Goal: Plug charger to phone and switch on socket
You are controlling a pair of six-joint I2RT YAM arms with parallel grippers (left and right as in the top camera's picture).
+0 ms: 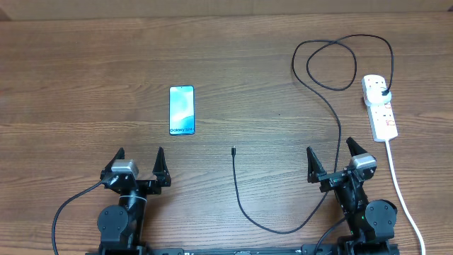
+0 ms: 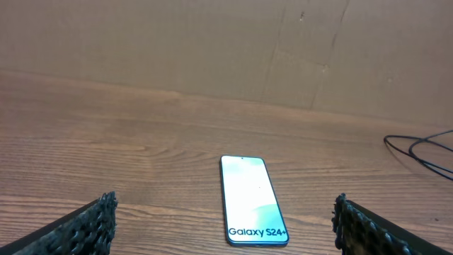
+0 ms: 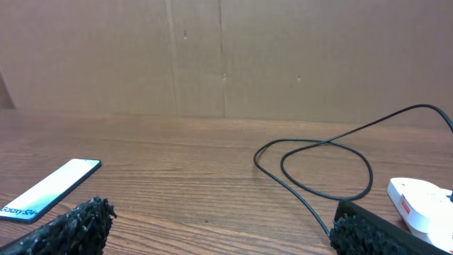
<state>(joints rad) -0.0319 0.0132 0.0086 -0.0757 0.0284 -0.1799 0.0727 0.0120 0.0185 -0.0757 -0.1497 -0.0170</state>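
Observation:
The phone (image 1: 182, 110) lies flat, screen up, left of centre; it also shows in the left wrist view (image 2: 252, 200) and the right wrist view (image 3: 49, 189). The charger cable (image 1: 333, 117) runs from its plug tip (image 1: 233, 150) near the table's middle, loops at the back right, and ends in a white adapter (image 1: 382, 93) seated in the socket (image 1: 380, 106). The cable also shows in the right wrist view (image 3: 318, 159), as does the socket (image 3: 425, 202). My left gripper (image 1: 139, 159) is open and empty in front of the phone. My right gripper (image 1: 330, 152) is open and empty, left of the socket.
The socket's thick white cord (image 1: 403, 191) runs down the right side past my right arm toward the front edge. A cardboard wall (image 2: 226, 49) stands behind the wooden table.

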